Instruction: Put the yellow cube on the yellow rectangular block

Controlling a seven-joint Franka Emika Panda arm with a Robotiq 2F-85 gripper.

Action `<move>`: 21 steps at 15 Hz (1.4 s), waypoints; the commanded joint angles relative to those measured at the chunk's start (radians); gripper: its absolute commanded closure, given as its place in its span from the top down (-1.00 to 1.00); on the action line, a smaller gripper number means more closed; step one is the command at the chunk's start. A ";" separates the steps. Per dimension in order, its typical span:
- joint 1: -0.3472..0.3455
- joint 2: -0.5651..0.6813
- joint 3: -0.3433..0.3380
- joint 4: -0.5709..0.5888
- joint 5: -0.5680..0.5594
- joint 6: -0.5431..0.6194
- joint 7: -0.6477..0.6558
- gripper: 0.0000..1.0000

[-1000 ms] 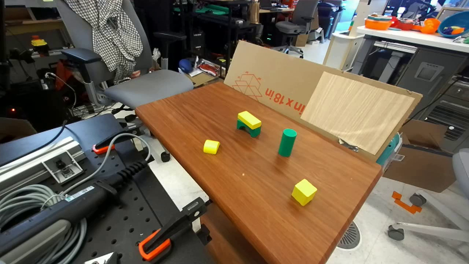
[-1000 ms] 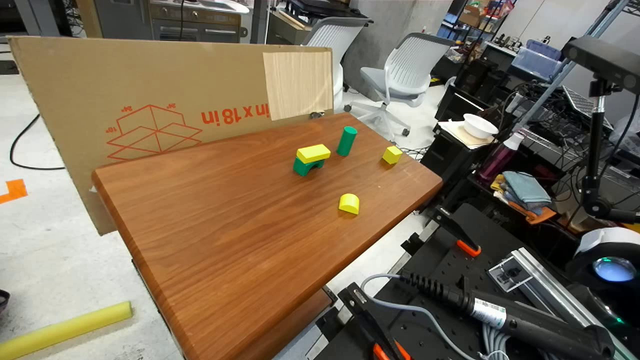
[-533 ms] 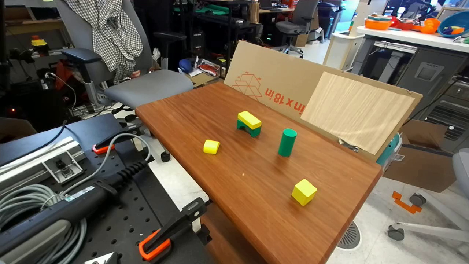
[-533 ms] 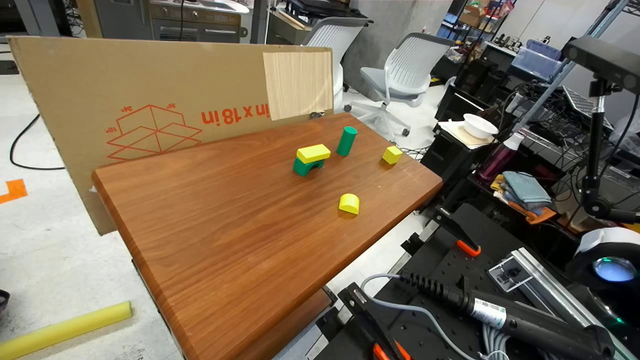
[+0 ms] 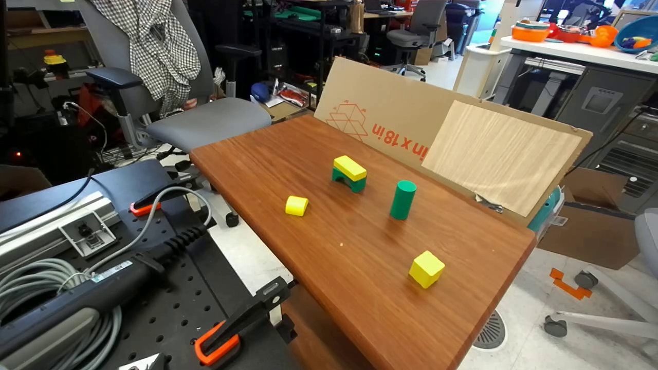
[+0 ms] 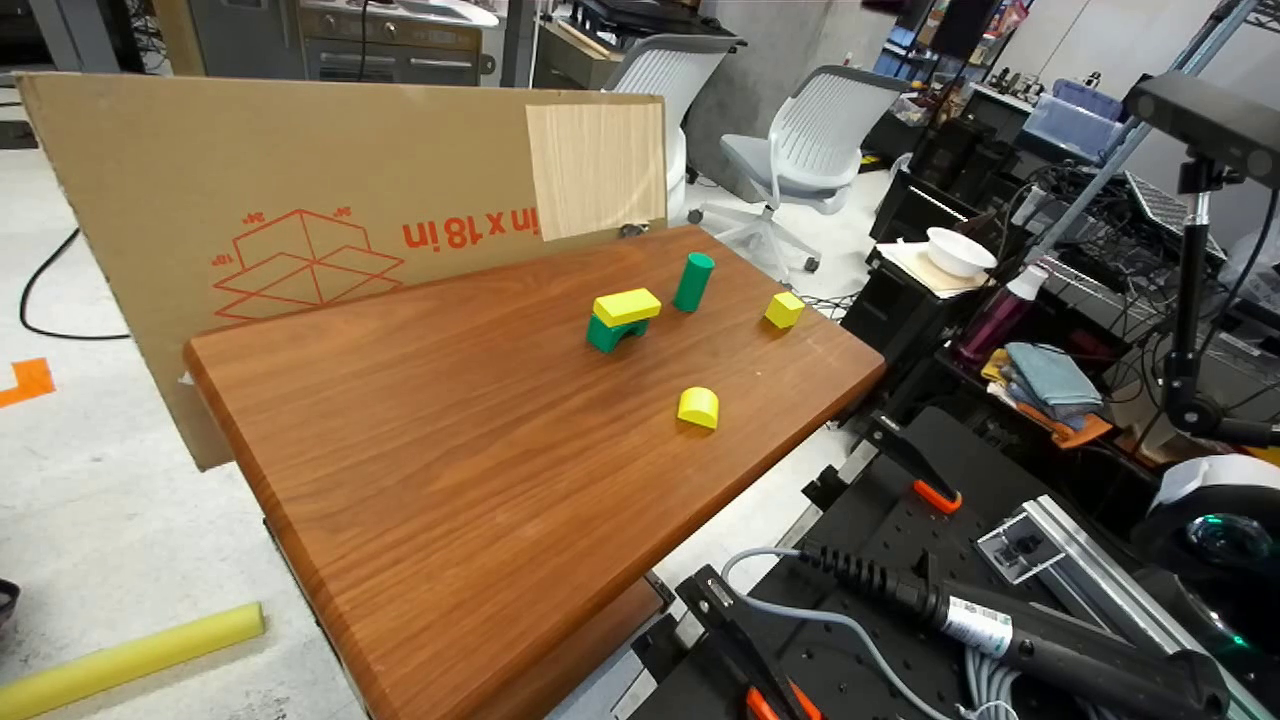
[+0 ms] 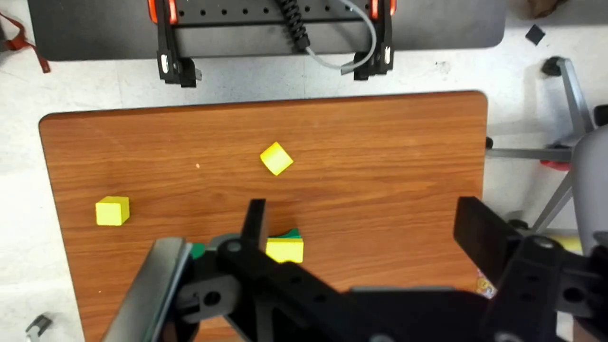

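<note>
**Step 1: Approach**

Our gripper (image 7: 363, 211), jaws spread, is empty. Wrist view: the cube (image 7: 111, 212) lies at left, the block (image 7: 285, 250) lower centre. We judge approach in hand; next, we should centre over the cube and descend.

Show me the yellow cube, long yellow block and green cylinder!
Yellow cube (image 7: 109, 213): in the wrist view, on its top face.
Long yellow block (image 5: 350, 167): in an exterior view, on its top face.
Green cylinder (image 5: 402, 202): in an exterior view, on its curved side.
</note>
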 commanded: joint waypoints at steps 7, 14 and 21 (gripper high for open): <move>-0.092 0.359 -0.066 0.046 -0.017 0.334 0.050 1.00; -0.152 0.495 -0.120 0.124 -0.074 0.325 -0.049 1.00; -0.194 0.618 -0.137 0.195 -0.076 0.404 -0.082 1.00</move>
